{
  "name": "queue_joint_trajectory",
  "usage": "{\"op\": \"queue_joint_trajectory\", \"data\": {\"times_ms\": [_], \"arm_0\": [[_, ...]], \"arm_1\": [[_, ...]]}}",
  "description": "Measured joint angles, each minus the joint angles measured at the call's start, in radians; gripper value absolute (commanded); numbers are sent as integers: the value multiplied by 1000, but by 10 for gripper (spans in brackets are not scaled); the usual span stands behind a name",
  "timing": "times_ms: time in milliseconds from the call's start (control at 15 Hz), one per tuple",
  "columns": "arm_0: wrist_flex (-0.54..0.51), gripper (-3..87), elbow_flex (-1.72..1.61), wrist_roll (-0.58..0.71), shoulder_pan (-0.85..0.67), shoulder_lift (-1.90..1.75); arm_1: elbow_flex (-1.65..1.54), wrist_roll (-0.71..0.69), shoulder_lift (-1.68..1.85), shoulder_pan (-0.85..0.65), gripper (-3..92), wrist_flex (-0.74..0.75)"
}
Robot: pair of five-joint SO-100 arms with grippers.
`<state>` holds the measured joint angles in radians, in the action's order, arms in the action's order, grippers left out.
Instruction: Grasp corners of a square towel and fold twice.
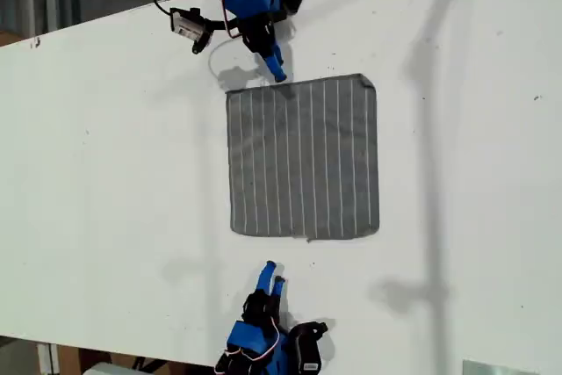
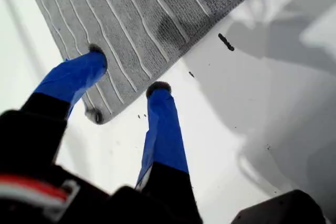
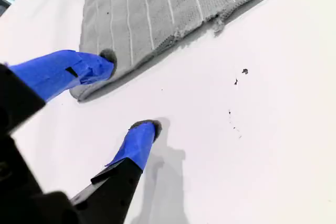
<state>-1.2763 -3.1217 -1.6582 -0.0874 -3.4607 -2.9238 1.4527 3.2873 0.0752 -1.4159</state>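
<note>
The white bench (image 1: 105,173) fills the exterior view, and the towel (image 1: 303,157) lies flat and unfolded near its middle, grey with thin white stripes running from the edge nearest one arm to the edge nearest the other.

My first end effector (image 1: 277,72) reaches in from the top of the exterior view and ends right at the towel's upper edge, a little left of the edge's middle in that view. In the first wrist view it is spread wide and grips nothing (image 2: 127,72). One blue fingertip (image 2: 97,57) sits over the striped cloth and the other (image 2: 157,88) is at the hem, with the rounded corner (image 2: 95,115) just beside them. I cannot tell whether either tip presses on the fabric.

My second end effector (image 1: 273,275) comes in from the bottom of the exterior view and stops short of the towel's lower edge, with bare bench between them. It too is released and empty (image 3: 127,92). In the second wrist view one fingertip (image 3: 107,57) appears over the cloth near a corner (image 3: 79,94), and the other (image 3: 146,127) is over bare bench.

A small frayed nub (image 3: 218,23) sticks out from that lower hem.
</note>
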Motion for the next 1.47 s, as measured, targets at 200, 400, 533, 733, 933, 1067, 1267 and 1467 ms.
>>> {"op": "queue_joint_trajectory", "data": {"times_ms": [200, 400, 533, 733, 933, 1067, 1267, 1467], "arm_0": [[0, 252, 0, 0, 0, 0], [15, 258, 0, -18, 0, 0], [67, 258, 43, -17, 0, 3], [72, 253, 215, -52, 87, 183], [-12, 256, 652, -60, 175, 807], [-106, 251, 999, -66, 212, 1247], [-127, 251, 1146, -160, 287, 1543], [-173, 256, 1270, -296, 400, 1704]], "arm_1": [[0, 0, 0, 0, 212, 0], [5, -46, -23, 11, 281, 81], [201, -98, -192, -14, 295, 133], [641, -135, -1008, 32, 303, 183], [732, -69, -1305, 114, 301, 152], [735, 87, -1259, 241, 304, 23], [769, 367, -1233, 525, 301, -63], [838, 500, -1431, 727, 306, 63]]}}
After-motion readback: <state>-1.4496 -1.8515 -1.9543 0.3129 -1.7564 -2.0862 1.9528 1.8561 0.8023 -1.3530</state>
